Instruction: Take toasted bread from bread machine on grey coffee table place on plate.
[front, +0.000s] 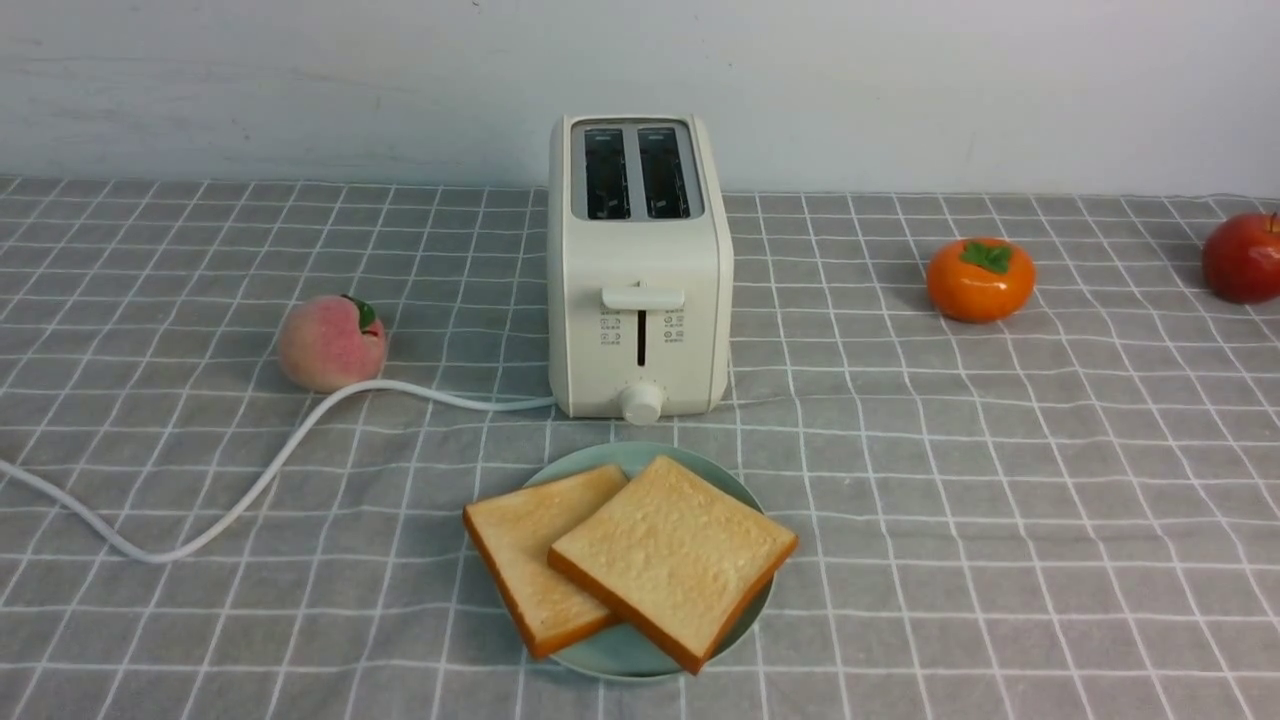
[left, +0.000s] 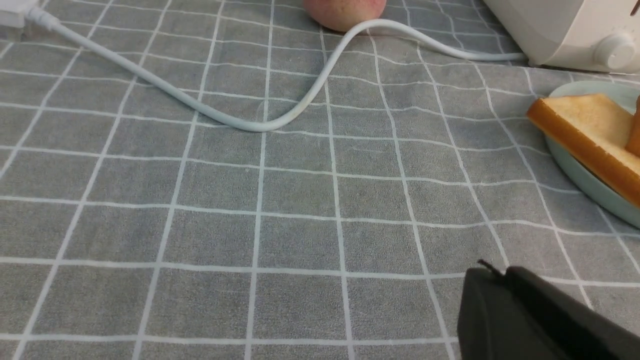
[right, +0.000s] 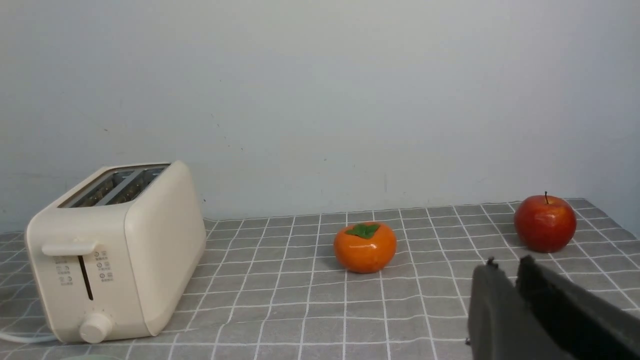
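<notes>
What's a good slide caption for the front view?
Two golden toast slices overlap on mint-green plate before empty cream toaster.

The bread machine (front: 640, 270) bears small icons (print too tiny to read).

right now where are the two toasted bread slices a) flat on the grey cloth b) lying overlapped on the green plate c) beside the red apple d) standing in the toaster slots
b: both square golden toast slices lie overlapped on the round mint-green plate; the cream toaster's slots are empty.
</notes>
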